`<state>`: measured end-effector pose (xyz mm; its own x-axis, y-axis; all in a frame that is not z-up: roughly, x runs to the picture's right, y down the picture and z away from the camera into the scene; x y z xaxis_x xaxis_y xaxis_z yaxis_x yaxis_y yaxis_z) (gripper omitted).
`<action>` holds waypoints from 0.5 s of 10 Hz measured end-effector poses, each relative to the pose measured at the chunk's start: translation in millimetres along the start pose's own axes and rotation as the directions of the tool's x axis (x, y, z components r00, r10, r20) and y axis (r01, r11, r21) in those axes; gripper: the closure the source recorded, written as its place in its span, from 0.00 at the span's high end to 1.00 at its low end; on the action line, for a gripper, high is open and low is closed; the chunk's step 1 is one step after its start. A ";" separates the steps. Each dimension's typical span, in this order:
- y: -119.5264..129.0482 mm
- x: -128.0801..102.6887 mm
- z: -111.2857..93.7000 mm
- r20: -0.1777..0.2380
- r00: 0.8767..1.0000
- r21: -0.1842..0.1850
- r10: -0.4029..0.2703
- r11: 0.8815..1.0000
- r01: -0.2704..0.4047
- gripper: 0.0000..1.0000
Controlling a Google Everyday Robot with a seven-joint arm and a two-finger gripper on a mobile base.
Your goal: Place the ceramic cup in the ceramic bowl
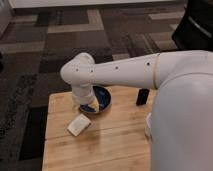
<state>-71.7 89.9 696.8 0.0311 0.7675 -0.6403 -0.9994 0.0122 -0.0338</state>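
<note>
The dark blue ceramic bowl (101,98) sits on the wooden table (115,142) near its back edge, partly covered by my arm. My gripper (85,103) hangs down from the white wrist at the bowl's left rim, high over the table. A pale yellowish shape shows at the bowl's front-left edge under the wrist; I cannot tell what it is. The ceramic cup is not clearly in view and may be hidden by the wrist.
A flat pale rectangular block (79,125) lies on the table in front of and left of the bowl. A small black upright object (142,96) stands right of the bowl. My white arm (125,72) spans the table's right side. Dark patterned carpet surrounds the table.
</note>
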 end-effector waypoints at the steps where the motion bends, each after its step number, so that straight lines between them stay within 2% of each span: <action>1: -4.5 0.1 -0.7 -0.002 1.000 -0.007 -0.002 1.000 0.002 0.65; 2: -10.4 0.6 -1.0 -0.006 1.000 -0.016 -0.006 1.000 0.006 0.65; 3: -37.7 1.6 1.1 -0.027 1.000 -0.038 -0.013 0.999 0.012 0.65; 5: -72.4 2.7 0.2 -0.043 0.999 -0.028 -0.018 0.999 0.017 0.65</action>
<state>0.8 91.2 697.6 0.0500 0.7388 -0.6721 -0.9978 0.0071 -0.0665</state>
